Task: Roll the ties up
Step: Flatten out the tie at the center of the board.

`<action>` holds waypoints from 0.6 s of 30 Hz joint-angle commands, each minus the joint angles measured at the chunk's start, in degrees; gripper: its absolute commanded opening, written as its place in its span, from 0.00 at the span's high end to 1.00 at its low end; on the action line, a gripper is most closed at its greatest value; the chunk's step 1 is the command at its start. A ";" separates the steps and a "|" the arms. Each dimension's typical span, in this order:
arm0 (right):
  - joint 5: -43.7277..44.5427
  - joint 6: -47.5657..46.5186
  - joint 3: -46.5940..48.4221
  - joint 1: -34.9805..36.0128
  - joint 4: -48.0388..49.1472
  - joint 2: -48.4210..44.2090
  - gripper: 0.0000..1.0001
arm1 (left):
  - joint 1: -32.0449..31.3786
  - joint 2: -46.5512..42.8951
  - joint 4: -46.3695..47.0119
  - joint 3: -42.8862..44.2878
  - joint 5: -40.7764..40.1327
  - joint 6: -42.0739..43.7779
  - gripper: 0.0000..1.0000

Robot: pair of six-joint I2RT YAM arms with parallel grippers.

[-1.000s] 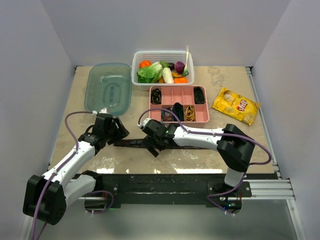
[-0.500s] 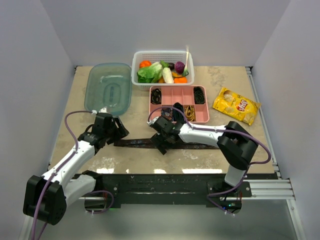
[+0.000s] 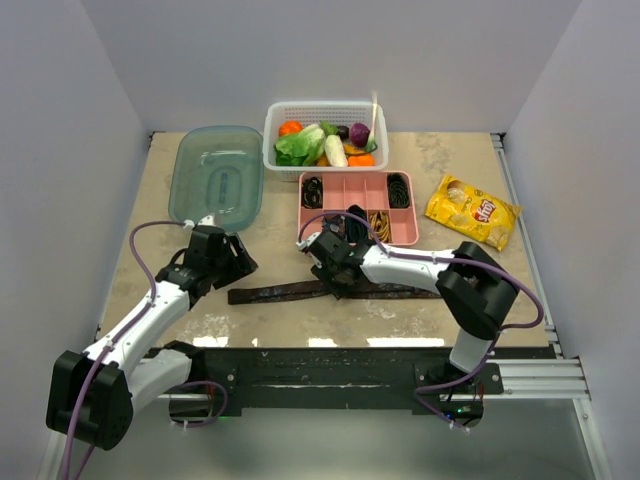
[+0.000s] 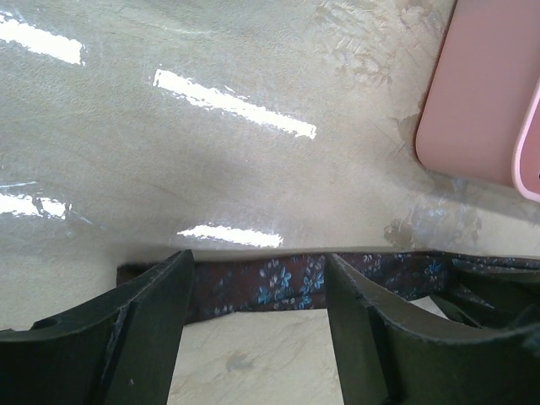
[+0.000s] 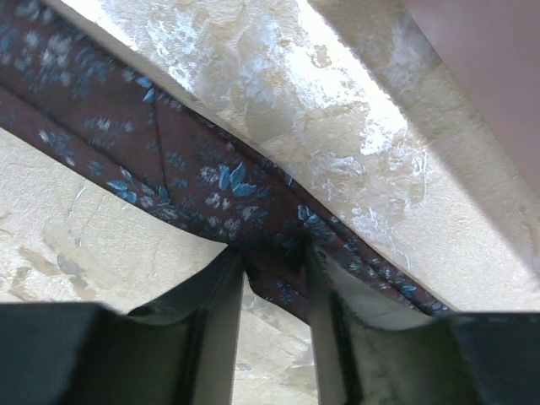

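Observation:
A dark maroon tie [image 3: 285, 292] with small blue flowers lies flat along the table's front, running left to right. My right gripper [image 3: 341, 277] is at its middle. In the right wrist view both fingers [image 5: 221, 291] are around a bunched fold of the tie [image 5: 181, 160], so the right gripper [image 5: 274, 255] is closing on it. My left gripper [image 3: 228, 264] hangs open just behind the tie's left end. In the left wrist view the tie [image 4: 287, 283] crosses beyond the spread fingertips [image 4: 173, 274] of the left gripper [image 4: 260, 263], untouched. Black and gold coiled ties [image 3: 380, 225] sit in the pink tray [image 3: 358, 182].
A white basket [image 3: 325, 108] of vegetables stands at the back centre, with a teal plastic lid [image 3: 217, 175] to its left. A yellow chip bag [image 3: 472, 210] lies at the right. The pink tray's corner [image 4: 481, 101] shows in the left wrist view. Purple cables loop off both arms.
My right gripper slid right along the tie toward the pink tray and is closing from wide open onto the fabric. The left arm has hardly moved.

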 commanded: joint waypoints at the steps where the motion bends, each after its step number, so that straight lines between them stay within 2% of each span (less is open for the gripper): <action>1: -0.17 -0.22 -0.54 -0.32 -1.67 -2.40 0.75 | 0.47 -0.01 -0.09 2.07 -0.63 1.14 0.32; 3: 0.18 -0.22 -0.37 -0.32 -2.02 -2.92 0.75 | 0.38 -0.01 -0.09 1.89 -0.55 1.14 0.32; 10: 0.36 0.31 1.74 -0.32 -4.65 -4.86 0.60 | 0.56 -0.36 -0.61 2.07 -0.55 1.40 0.32; 11: 0.01 0.40 1.92 -0.32 -4.83 -5.56 0.47 | 0.56 -0.36 -0.53 2.07 -0.46 1.58 0.31; 14: -0.69 0.49 2.71 -0.41 -5.36 -6.53 0.26 | 0.56 -0.28 -0.79 1.98 -0.20 2.10 0.31; 17: -0.78 0.93 3.32 -0.32 -5.54 -7.58 0.20 | 0.56 -0.36 -0.96 1.72 0.59 3.33 0.32; 18: -0.96 0.93 3.41 -0.32 -5.28 -8.02 0.14 | 0.47 -0.62 -1.14 1.46 0.60 3.60 0.33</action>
